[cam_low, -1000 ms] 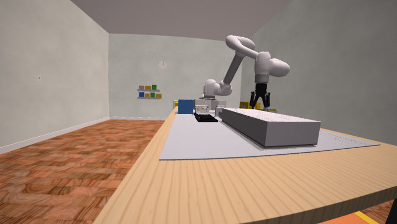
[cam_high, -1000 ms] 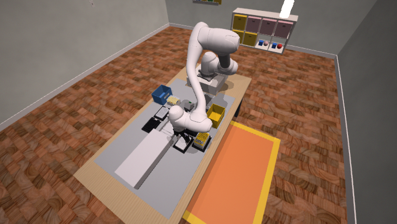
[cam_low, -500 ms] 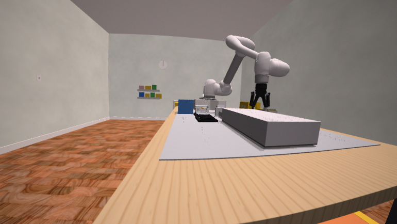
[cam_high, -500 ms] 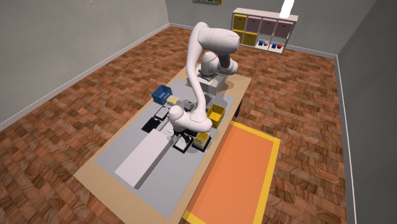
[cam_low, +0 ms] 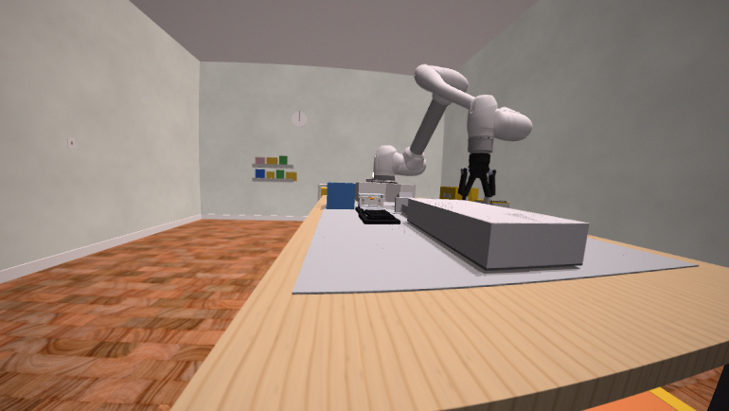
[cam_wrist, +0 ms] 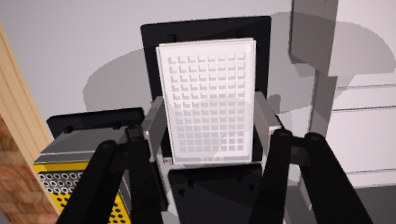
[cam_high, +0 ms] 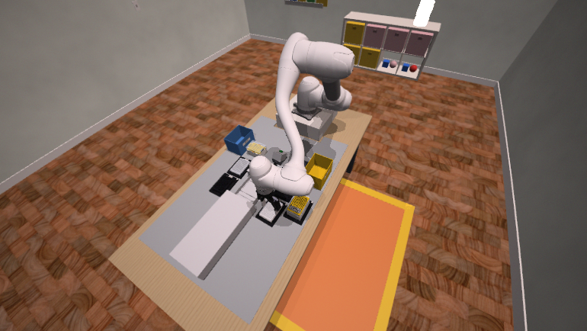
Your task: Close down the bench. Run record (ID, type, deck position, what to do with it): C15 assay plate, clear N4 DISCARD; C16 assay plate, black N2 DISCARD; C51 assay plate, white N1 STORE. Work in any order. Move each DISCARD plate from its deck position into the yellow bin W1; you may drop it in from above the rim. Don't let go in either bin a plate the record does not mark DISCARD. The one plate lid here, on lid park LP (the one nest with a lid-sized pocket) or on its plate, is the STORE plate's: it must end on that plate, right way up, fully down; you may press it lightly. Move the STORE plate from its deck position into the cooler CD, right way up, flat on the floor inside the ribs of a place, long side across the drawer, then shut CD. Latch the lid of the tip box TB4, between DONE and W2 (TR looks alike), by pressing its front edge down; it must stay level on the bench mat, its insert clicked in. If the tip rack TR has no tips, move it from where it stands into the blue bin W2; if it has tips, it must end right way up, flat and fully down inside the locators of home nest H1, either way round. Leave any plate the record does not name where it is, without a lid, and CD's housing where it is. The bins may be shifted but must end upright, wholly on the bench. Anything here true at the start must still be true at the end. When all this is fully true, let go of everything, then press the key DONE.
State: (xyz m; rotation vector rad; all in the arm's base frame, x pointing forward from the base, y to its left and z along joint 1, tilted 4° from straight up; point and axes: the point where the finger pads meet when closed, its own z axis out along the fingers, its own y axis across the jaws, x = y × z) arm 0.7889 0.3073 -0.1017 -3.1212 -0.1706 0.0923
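The assay plate (cam_wrist: 207, 102) is pale and translucent, a grid of square wells, long side running away from the camera above its black nest (cam_wrist: 207, 30); the claw (cam_wrist: 210, 127) stands about half open, its pads (cam_wrist: 156, 125) pressed on the plate's two long sides, gripping it; to the left a yellow-topped tip rack (cam_wrist: 75, 185) sits just beside, near the counter (cam_wrist: 15, 120) edge; to the right the grey cooler (cam_wrist: 365, 105) stands near.
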